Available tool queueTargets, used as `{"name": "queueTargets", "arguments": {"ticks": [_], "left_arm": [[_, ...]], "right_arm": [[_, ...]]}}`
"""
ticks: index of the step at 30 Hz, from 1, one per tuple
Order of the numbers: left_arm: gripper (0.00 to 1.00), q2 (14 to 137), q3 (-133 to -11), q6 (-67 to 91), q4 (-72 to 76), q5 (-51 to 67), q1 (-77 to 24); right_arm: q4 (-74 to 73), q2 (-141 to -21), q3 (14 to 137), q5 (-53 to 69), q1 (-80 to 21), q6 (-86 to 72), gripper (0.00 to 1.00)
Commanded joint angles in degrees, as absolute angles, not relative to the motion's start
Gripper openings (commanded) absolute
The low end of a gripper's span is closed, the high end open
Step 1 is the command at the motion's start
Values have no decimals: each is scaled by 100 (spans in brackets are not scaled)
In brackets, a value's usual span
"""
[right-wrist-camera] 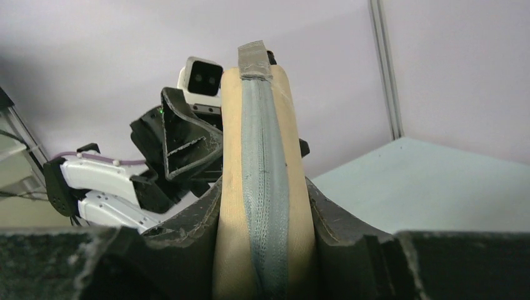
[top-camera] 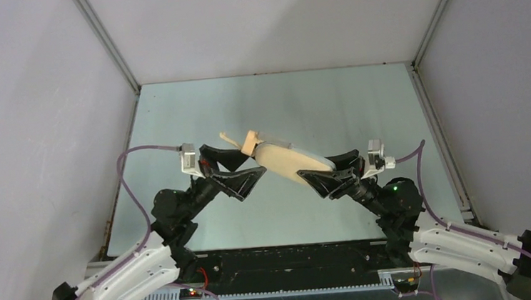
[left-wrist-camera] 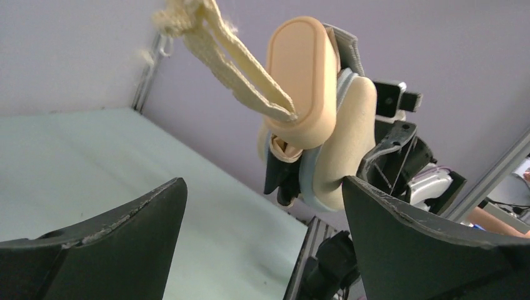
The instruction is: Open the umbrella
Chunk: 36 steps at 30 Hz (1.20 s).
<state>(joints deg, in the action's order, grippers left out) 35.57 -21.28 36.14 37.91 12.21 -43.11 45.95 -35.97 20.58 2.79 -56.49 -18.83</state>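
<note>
The folded umbrella (top-camera: 288, 159) is held in the air, slanting from lower right up to upper left. It is a tan fabric bundle with a grey stitched strip (right-wrist-camera: 264, 156). Its beige handle (top-camera: 250, 142) and loose wrist strap (top-camera: 229, 136) are at the upper-left end. My right gripper (top-camera: 320, 174) is shut on the bundle's lower end, one finger on each side (right-wrist-camera: 264, 234). My left gripper (top-camera: 256, 174) is open and empty, just below the handle. In the left wrist view the handle (left-wrist-camera: 301, 81), strap (left-wrist-camera: 231, 50) and black rib ends (left-wrist-camera: 284, 178) hang above my open left gripper (left-wrist-camera: 264, 212).
The pale green table top (top-camera: 273, 106) is walled by white panels on the left, back and right, with metal corner posts (top-camera: 107, 44). The black base rail (top-camera: 286, 263) runs along the near edge. Both arms meet at the table's middle.
</note>
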Motion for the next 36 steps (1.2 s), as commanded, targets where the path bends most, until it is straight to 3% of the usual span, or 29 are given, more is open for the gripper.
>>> {"name": "queueTargets", "arguments": {"ticks": [1,15,22,30,36], "left_arm": [[100,3951,-2152,3841,5530,1334,-4432],[99,4824,-2452,3835,6387,1462,-4924],[82,5288,-2707,4057,6824,1711,-5029],[70,5736,-2839,4302,7346,1776,-5139],[50,5861,-2909,4413,7484,1765,-5157]], "right_arm": [[6336,-3897,2122,42,-5876,-1918,0],[6866,-4298,2142,219,-5975,-2176,0],[6838,-4322,2138,193,-5976,-2072,0],[6807,-4317,2137,209,-5975,-2051,0],[6704,-4290,2141,153,-5977,-1954,0]]}}
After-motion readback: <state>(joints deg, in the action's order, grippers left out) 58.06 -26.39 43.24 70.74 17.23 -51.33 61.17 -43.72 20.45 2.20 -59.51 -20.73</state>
